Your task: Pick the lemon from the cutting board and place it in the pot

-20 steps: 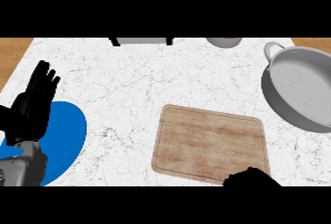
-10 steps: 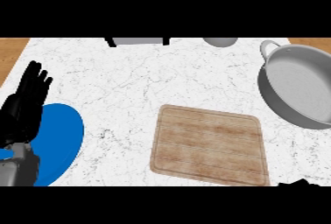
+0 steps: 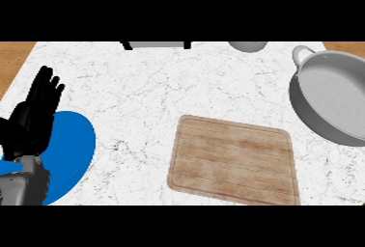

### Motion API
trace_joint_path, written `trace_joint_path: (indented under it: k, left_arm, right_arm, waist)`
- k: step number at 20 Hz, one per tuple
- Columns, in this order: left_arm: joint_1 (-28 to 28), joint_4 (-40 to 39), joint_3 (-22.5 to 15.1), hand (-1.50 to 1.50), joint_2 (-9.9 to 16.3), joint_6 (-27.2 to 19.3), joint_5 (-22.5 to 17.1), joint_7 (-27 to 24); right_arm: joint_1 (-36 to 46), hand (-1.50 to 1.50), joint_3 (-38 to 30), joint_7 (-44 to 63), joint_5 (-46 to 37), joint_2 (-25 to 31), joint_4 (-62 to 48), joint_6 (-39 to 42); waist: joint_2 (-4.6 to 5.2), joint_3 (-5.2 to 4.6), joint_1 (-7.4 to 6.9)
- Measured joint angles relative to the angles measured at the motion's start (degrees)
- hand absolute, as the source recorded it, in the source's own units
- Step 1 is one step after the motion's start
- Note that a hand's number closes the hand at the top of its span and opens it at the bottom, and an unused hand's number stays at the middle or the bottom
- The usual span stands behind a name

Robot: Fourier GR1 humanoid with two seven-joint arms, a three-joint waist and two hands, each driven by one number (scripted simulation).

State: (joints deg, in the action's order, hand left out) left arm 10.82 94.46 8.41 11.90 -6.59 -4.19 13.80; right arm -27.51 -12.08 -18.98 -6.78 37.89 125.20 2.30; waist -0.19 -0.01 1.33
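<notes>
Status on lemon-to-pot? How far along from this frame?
Done: hard to confirm. The cutting board is bare and no lemon shows anywhere, and the visible part of the pot looks empty too. In hand: nothing visible; the left hand rests open over the blue plate, and the right hand is out of view. Left: cannot tell whether the lemon is held off-frame; placing it in the pot is unconfirmed.

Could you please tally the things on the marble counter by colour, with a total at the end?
Blue: 1, the round blue plate under the robot's open left hand.
Brown: 1, the rectangular wooden cutting board, nothing on it.
Grey: 3, the large grey metal pot, a small grey rounded object and a grey object with black edges, both cut off at the far edge.
Total: 5. No lemon shows.
</notes>
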Motion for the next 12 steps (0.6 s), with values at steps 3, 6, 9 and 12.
trace_joint_path:
  k: [3,6,9,12]
  left_arm:
    - [1.1,-0.2,-0.1,0.00,0.1,0.3,-0.1,0.6]
    - [0.8,-0.8,-0.9,0.00,-0.8,0.2,0.5,-0.4]
    - [0.8,-2.0,-0.4,0.00,-0.8,0.9,0.1,-2.0]
    - [2.0,-2.2,-1.0,0.00,-1.2,0.2,0.9,-1.2]
  right_arm:
    - [2.7,1.50,-6.5,0.4,5.7,1.1,-4.4,3.0]
    - [7.8,1.50,-9.3,1.9,9.4,2.6,-10.4,6.0]
    - [13.5,1.50,-10.4,2.2,10.1,3.8,-17.6,8.2]
    - [20.0,1.50,-9.1,1.9,9.7,4.1,-25.9,9.5]
  waist:
    - [0.08,-0.01,-0.50]
    - [0.17,0.00,-1.08]
    - [0.25,0.01,-1.44]
    - [0.31,0.02,-1.78]
